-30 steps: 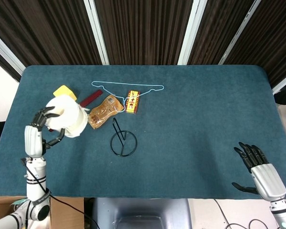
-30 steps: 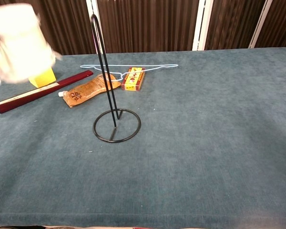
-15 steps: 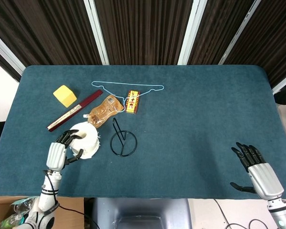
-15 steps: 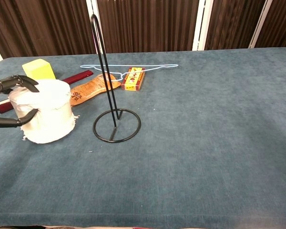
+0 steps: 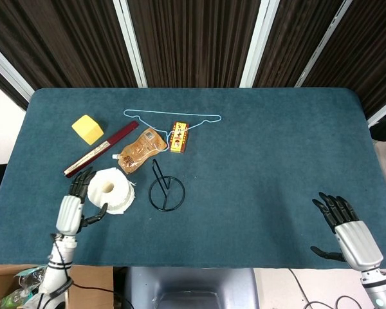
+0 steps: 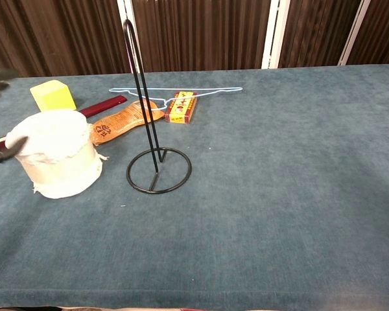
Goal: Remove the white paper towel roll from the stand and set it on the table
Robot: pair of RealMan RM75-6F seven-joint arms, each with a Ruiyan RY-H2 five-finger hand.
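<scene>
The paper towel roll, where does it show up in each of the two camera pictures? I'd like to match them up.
Head view: the paper towel roll stands on end at lower left, beside the left hand.
Chest view: the roll is at the left edge, middle height.
Shared landmark: the black wire stand sits just to the right of the roll in both pictures.

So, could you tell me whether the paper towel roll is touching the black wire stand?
Apart. In the chest view the paper towel roll stands on the table with a strip of bare cloth between it and the ring base of the stand; the head view agrees.
</scene>
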